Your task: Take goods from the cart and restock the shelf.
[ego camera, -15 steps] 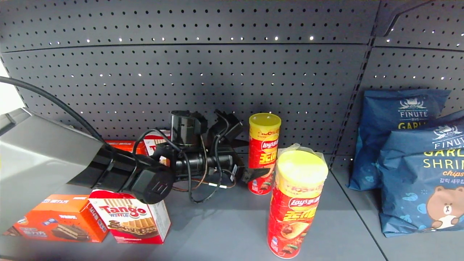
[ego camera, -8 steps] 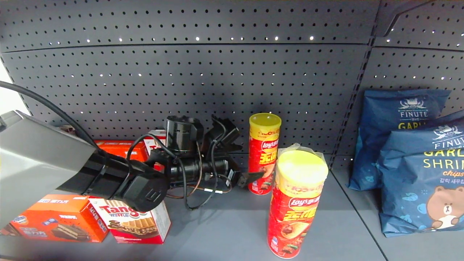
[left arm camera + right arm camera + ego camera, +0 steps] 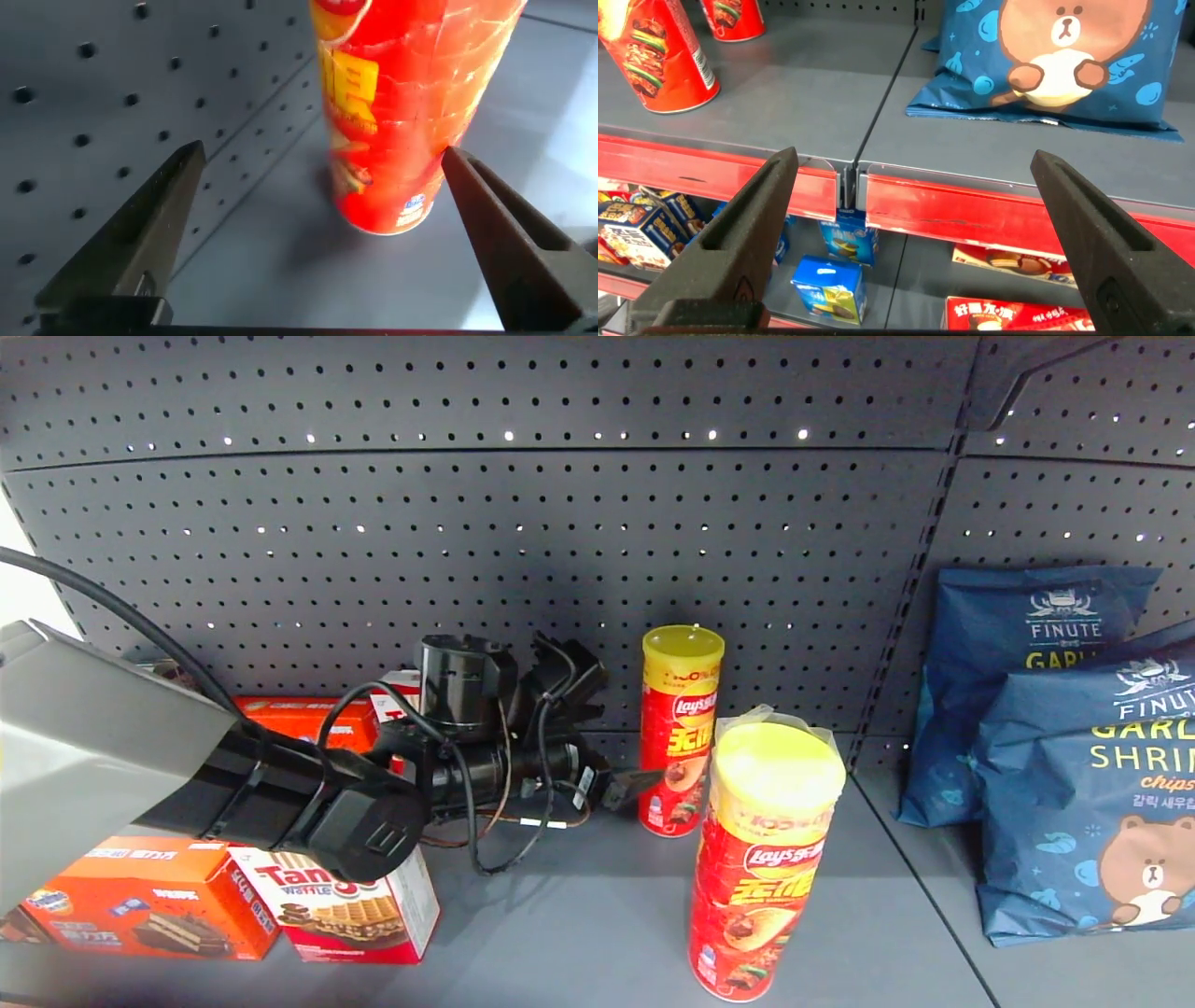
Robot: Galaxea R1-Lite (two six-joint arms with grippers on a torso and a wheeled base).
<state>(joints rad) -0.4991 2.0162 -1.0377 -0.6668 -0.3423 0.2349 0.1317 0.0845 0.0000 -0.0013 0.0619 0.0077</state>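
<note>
Two red chip cans with yellow lids stand upright on the grey shelf (image 3: 579,915). The back can (image 3: 680,728) is near the pegboard and the front can (image 3: 761,859) is closer to me. My left gripper (image 3: 627,777) is open just left of the back can, low over the shelf and not touching it. In the left wrist view that can (image 3: 402,112) stands beyond the spread fingers of the left gripper (image 3: 322,154). My right gripper (image 3: 915,159) is open and holds nothing, hanging in front of the shelf's red front edge (image 3: 971,201).
A wafer box (image 3: 355,915) and an orange box (image 3: 140,896) sit at the front left under my left arm, with more boxes (image 3: 299,719) behind. Blue snack bags (image 3: 1074,756) fill the right bay. The lower shelf holds small boxes (image 3: 827,289).
My left gripper has drawn back to the left, away from the back can, which stays standing where it was.
</note>
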